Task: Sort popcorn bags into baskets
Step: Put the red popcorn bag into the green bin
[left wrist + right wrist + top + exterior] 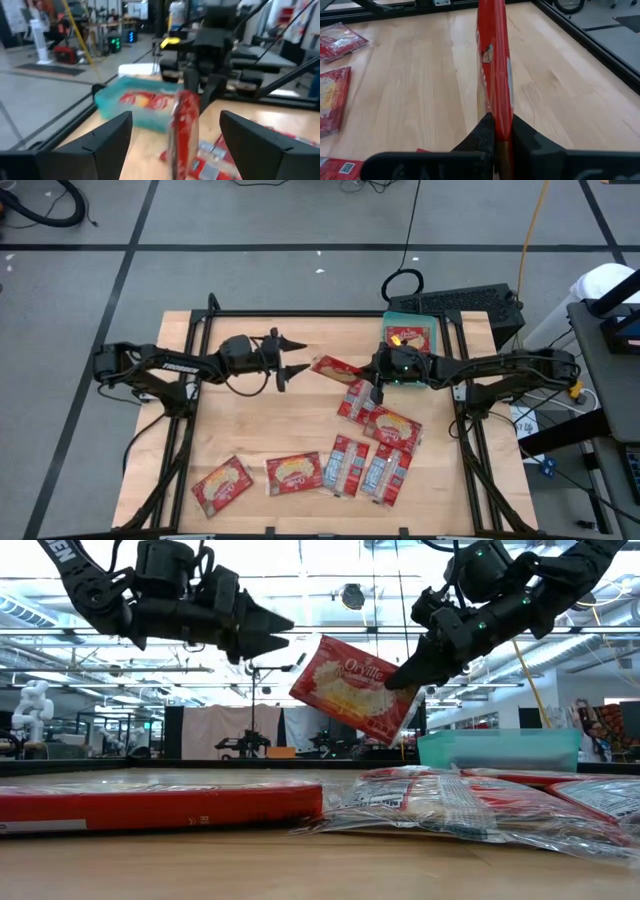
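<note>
Wooden table (260, 430) fills the middle of the high view, bare across its centre, so there is room to swing. Toward the upper right sits the teal basket (398, 322), one packet inside. Right gripper (376, 379) pinches a popcorn bag (333, 367) by its edge, held aloft. Left gripper (292, 355) gapes wide, empty, just left of it. Six packets lie lower down.

A flat red popcorn packet (333, 367) hangs above the wooden bench (250, 430), between the left end effector (292, 357) and the right end effector (377, 395), which pinches its edge. The shallow teal plastic tray (409, 337) sits at the far right with one packet inside. More packets (340, 465) lie along the near edge.
</note>
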Controlling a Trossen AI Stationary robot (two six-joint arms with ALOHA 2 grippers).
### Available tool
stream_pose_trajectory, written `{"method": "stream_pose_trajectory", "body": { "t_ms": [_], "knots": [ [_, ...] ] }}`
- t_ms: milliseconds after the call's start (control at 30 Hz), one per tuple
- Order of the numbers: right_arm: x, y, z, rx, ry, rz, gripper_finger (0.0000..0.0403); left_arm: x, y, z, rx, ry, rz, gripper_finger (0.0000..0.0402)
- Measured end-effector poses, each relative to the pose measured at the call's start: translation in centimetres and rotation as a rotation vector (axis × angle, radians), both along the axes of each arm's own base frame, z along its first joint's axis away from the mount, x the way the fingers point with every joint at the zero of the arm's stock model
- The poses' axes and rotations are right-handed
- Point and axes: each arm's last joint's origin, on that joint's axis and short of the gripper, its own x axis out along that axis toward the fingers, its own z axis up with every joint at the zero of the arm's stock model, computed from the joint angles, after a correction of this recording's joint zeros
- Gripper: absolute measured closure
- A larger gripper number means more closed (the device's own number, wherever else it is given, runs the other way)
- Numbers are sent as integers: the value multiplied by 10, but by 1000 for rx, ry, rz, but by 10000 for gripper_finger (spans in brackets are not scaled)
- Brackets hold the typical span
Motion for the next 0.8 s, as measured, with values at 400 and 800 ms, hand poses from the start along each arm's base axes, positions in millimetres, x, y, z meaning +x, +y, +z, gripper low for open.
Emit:
{"method": "stream_pose_trajectory", "body": {
  "t_ms": [400, 800],
  "knots": [
    [1, 1, 1, -16, -16, 40, 388, 35, 2, -27, -33, 15, -112, 185],
    [3, -2, 7, -107, -62, 57, 385, 44, 21, -21, -15, 0, -183, 386]
  ]
}}
